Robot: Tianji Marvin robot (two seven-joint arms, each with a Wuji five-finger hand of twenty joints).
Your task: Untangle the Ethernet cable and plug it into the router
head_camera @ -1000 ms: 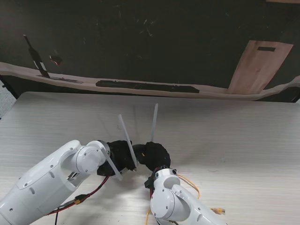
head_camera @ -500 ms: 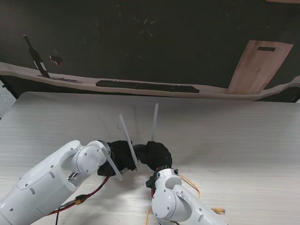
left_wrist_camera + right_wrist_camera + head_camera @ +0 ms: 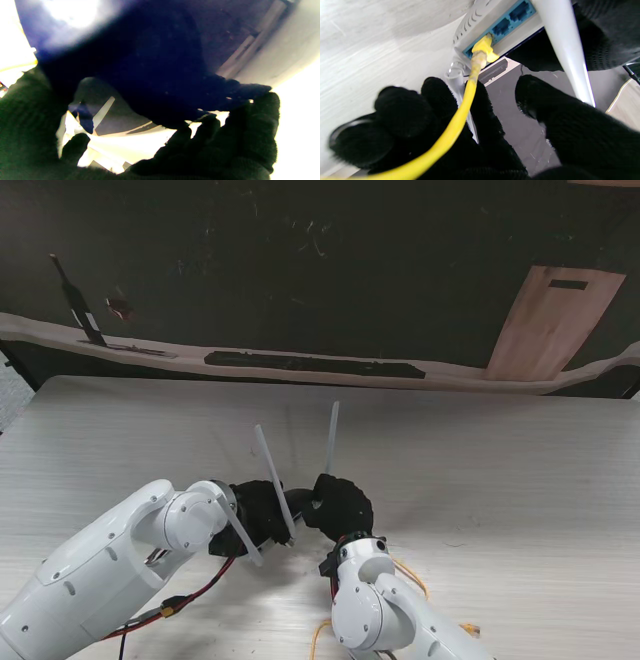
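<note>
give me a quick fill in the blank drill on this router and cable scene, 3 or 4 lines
1. The Ethernet cable is colored ____.
2. The cable's plug sits at a ____ port block on the router.
3. In the stand view, ____ white antennas stick up between the two hands.
4. Both the left robot hand and the right robot hand wear ____ gloves.

Missing words: yellow; blue; two; black

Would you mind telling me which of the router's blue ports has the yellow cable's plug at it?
The end port of the blue row, nearest the router's rounded corner, has the yellow plug; the two other visible ports are empty.
</note>
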